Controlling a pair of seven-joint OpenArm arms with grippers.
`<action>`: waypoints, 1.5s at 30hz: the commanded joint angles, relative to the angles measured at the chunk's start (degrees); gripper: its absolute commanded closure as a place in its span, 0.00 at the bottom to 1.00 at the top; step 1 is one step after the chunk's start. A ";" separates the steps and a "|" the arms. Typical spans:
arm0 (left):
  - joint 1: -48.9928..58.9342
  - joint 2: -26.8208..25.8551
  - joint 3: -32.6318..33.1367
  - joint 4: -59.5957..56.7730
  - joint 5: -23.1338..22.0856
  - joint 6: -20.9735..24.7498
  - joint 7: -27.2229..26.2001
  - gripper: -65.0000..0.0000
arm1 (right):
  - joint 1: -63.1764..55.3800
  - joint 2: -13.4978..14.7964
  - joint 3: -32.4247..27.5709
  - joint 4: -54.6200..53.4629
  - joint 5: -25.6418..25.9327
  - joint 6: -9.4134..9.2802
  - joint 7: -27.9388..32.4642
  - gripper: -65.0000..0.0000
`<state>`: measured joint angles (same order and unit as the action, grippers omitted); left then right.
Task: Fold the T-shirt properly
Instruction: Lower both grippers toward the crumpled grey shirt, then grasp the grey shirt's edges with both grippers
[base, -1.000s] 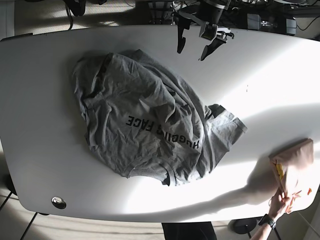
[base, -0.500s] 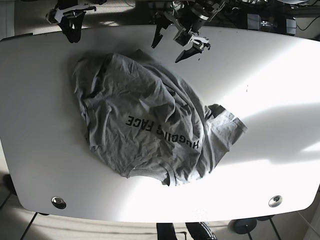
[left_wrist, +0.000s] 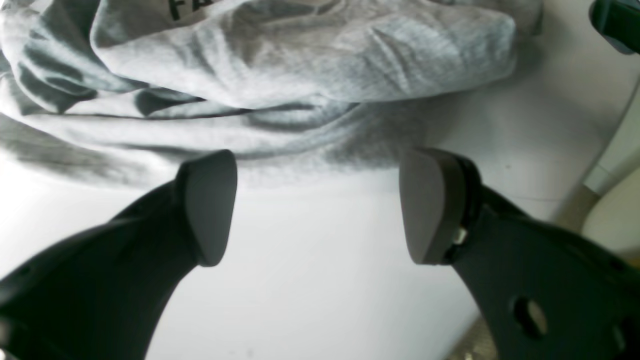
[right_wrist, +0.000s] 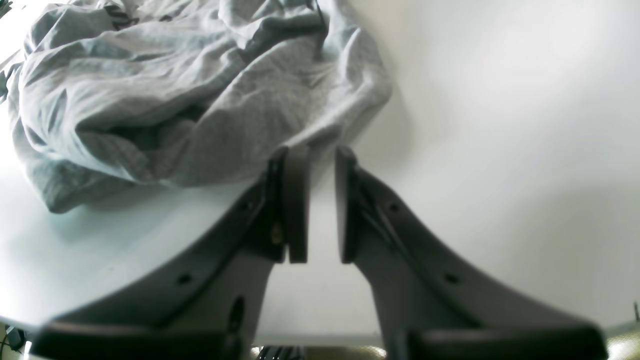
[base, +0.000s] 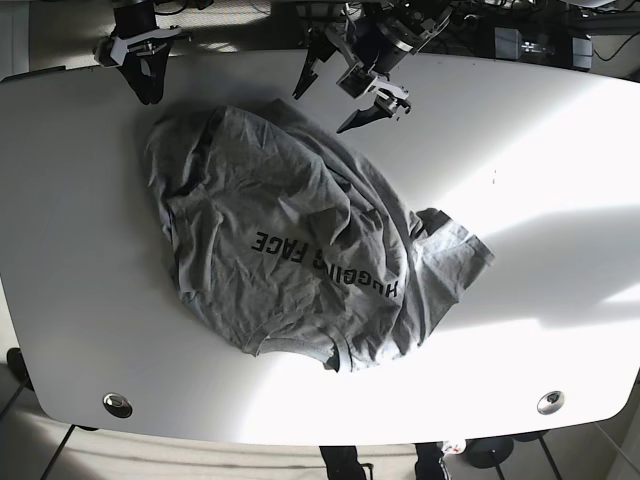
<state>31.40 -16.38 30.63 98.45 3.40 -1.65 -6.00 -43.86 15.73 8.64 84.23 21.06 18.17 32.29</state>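
Base view showed our wide-open, empty left gripper (base: 328, 100) and nearly closed, empty right gripper (base: 143, 88) just beyond the crumpled grey cotton T-shirt (base: 300, 240).

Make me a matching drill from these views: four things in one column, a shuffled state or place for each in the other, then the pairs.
Things:
1. left tool
2. right tool
3. T-shirt
4. table

States or places:
A. crumpled, lettering facing up
B. white, sunlit on one side
C. wide open beside the shirt's edge
D. pads nearly together, a narrow gap between them

Pairs: 1-C, 2-D, 3-A, 4-B
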 joint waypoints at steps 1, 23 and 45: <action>0.12 -0.63 -1.58 1.81 -0.28 0.29 -1.69 0.26 | -0.58 0.58 0.37 0.83 0.44 0.33 1.51 0.87; -11.40 5.44 -8.79 -5.31 -0.19 -5.78 5.96 0.26 | 7.06 -3.11 12.06 3.73 0.52 0.60 -12.03 0.87; -3.40 7.46 -31.82 -3.11 -0.37 -24.68 16.77 1.00 | 49.53 -3.73 11.97 6.37 0.00 18.71 -70.40 0.25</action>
<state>27.79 -8.73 -2.15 94.74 2.15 -27.14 9.63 4.86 11.66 20.21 89.56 19.84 36.05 -39.22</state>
